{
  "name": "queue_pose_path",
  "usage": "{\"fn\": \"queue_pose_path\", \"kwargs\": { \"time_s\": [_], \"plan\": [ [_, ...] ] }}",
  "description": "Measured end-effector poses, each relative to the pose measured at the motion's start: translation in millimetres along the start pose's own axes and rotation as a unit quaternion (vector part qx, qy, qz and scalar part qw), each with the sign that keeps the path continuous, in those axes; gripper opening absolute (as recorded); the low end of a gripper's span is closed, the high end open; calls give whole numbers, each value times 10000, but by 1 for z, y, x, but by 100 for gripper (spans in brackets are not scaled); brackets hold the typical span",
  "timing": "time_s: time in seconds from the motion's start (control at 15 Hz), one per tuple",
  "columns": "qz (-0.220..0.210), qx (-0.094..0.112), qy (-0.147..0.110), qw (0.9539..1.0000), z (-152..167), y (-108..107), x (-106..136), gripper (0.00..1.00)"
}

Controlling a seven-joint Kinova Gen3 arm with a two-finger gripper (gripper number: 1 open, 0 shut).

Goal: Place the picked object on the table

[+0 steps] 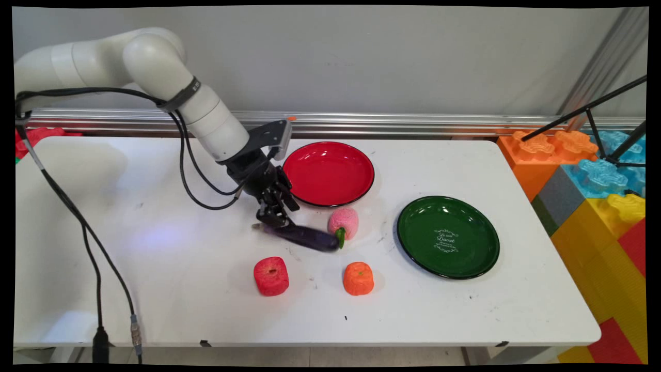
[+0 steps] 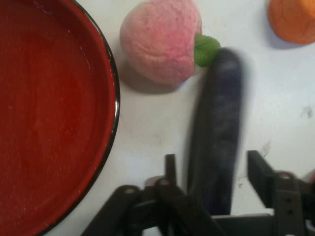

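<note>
A dark purple toy eggplant (image 1: pixel 304 236) with a green stem lies on the white table (image 1: pixel 155 289), its rounded end touching a pink peach (image 1: pixel 343 222). My gripper (image 1: pixel 272 219) is down over the eggplant's left end. In the hand view the eggplant (image 2: pixel 216 132) runs up between my two fingers (image 2: pixel 259 169), which stand open on either side of it with small gaps. The pink peach (image 2: pixel 160 39) sits just beyond its tip, and the red plate (image 2: pixel 49 113) fills the left side.
A red plate (image 1: pixel 361 170) lies behind the gripper and a green plate (image 1: pixel 485 227) to the right. A red toy apple (image 1: pixel 271 275) and an orange toy fruit (image 1: pixel 358 278) sit nearer the front edge. Big coloured foam blocks (image 1: pixel 594 191) stand off the table's right end.
</note>
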Motion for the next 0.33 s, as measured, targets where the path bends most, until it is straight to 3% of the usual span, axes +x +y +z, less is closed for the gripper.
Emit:
{"fn": "queue_pose_path", "kwargs": {
  "time_s": [0.33],
  "plan": [
    [-21, 23, 34, 10000, -2, -4, -9, 100]
  ]
}}
